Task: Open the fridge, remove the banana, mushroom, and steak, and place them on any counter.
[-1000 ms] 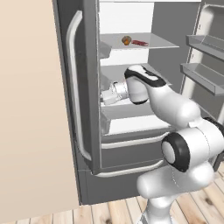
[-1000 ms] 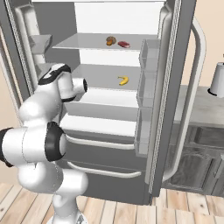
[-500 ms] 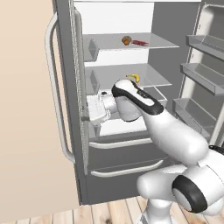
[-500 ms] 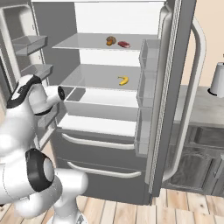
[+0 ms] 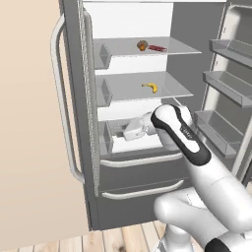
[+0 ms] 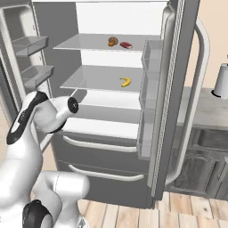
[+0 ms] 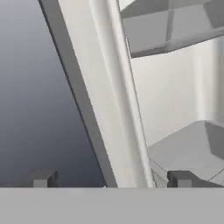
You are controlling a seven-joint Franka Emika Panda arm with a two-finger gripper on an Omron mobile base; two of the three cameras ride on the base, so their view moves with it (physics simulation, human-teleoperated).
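From the left base camera, the fridge [image 5: 83,147] stands with both doors swung wide. The gripper [image 5: 124,133] reaches into the lowest part of the white interior, just above two drawers, each with one pale handle. Its fingers are hard to make out here against the white wall. Up and to the right of the hand, on the middle shelf, lies one banana [image 5: 150,87]. Higher still, on the top shelf, sit one mushroom [image 5: 142,45] and one steak [image 5: 157,48], side by side and nearly touching, the steak on the right. Three door bins hang on the open door to the hand's right.

From the right base camera, the arm bends in from the lower left toward the fridge [image 6: 187,58] interior. The banana [image 6: 125,82] lies alone on the middle shelf, up and to the right of the wrist. The mushroom [image 6: 113,41] and the steak [image 6: 126,45] rest on the top shelf above it. One counter [image 6: 202,111] runs beyond the right door, well apart from the hand, with one pale cylinder [image 6: 221,80] standing on it.

From the hand camera, the gripper [image 7: 113,178] has its two dark fingers [image 7: 42,178] spread wide with nothing between them. A pale door edge runs diagonally ahead of them.
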